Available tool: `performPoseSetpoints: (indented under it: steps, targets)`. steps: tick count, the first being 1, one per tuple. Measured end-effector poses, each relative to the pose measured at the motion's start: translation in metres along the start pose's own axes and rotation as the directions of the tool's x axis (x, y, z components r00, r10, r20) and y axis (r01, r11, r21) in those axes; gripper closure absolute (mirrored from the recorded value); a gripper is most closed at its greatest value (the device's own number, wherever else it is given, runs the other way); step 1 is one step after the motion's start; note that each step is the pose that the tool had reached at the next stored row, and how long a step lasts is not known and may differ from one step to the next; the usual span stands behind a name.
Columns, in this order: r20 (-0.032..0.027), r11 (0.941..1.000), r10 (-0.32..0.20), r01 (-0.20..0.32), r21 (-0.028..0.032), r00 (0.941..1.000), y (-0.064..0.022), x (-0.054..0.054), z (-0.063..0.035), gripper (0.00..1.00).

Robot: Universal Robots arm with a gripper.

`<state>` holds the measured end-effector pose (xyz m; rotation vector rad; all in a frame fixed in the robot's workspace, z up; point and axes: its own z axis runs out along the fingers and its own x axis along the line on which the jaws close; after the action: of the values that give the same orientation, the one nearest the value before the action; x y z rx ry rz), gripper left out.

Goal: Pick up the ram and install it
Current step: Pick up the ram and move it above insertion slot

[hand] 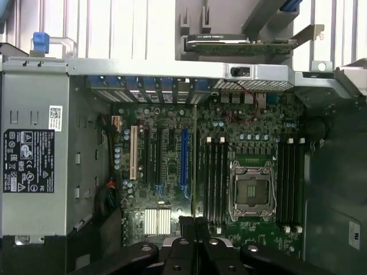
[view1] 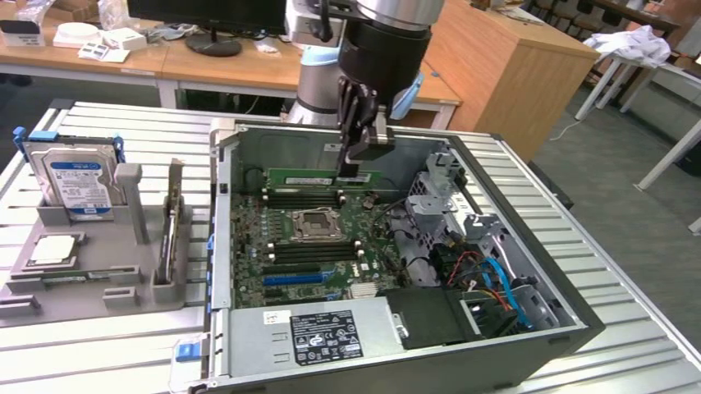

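The gripper [view1: 353,171], jaws closed narrowly on the ram [view1: 301,175] (a green stick, held level), hangs over the open computer case [view1: 222,246], well above the motherboard [view1: 328,264].

No text can be read; the power supply label [hand: 28,160] and hard drive label [view1: 79,176] carry print too small.

You are seeing soft, even room light.
In the exterior view the light is coming from above: the table [view1: 110,353] is shining pale, and the case [view1: 570,328] walls are shading the motherboard [view1: 285,283] only lightly. In the wrist view the gripper [hand: 195,226] is showing dark, and the table behind is washing out.
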<state>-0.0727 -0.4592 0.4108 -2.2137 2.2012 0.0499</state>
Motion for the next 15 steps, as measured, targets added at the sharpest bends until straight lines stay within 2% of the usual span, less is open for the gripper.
performPoseSetpoints:
  steps: [8,15]
  targets:
    - [0.0,1.0,0.0,0.0,0.0,1.0,-0.0126,0.001,-0.0001,0.89]
    - [0.0,1.0,0.0,0.0,0.0002,1.0,-0.0136,-0.001,0.0001,0.89]
